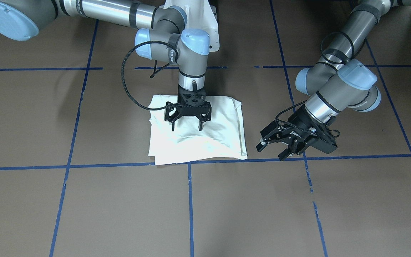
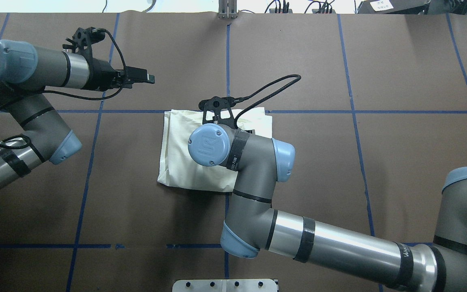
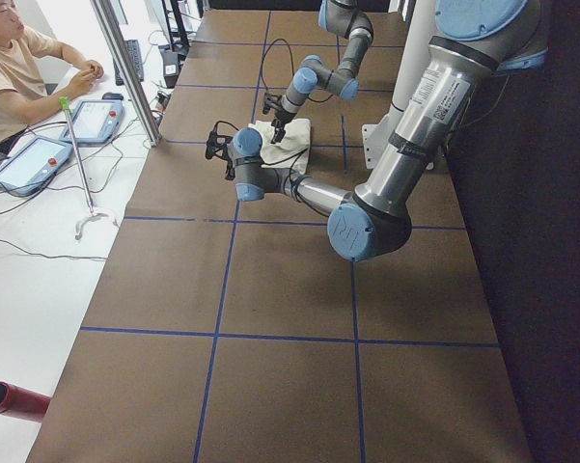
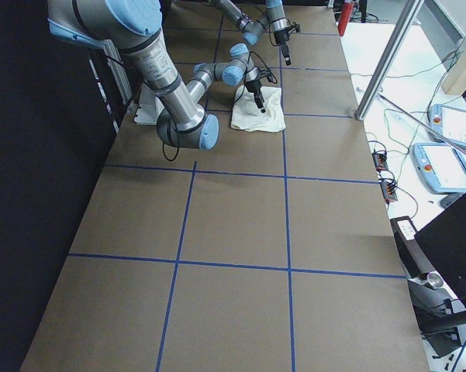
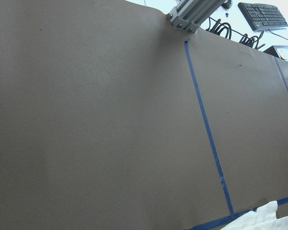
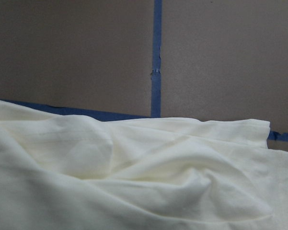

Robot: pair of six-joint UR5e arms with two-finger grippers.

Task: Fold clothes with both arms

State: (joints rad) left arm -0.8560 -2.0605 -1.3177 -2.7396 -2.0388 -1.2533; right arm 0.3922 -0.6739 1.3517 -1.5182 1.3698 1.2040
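Nearest the front camera lay bare brown tabletop (image 1: 120,214), ruled into squares by blue tape (image 1: 190,200). Then the left end effector (image 1: 272,152), tilted low, its two fingers spread and holding nothing, off to one side of the shirt (image 1: 212,142) and clear of it. The shirt sat folded into a rough square near the middle of the tabletop, plain cream side up, one edge along a tape line.

Over the shirt, the right end effector (image 1: 187,129) pointed down at a slant, its fingers (image 1: 173,125) wide apart and empty, tips right at the cloth. I couldn't tell whether they touched it. Behind it stood the white pedestal (image 1: 212,21).

The overhead view hid those fingers under the wrist, but it showed a "UR" logo on the blue joint cap (image 2: 209,147). The lettering on the black arm bands was too small to read.

The right wrist camera caught soft wrinkles close up. The left one saw only a corner of the shirt, with a keyboard (image 5: 263,14) beyond the far edge. Only the left-side view showed a seated person (image 3: 14,77).
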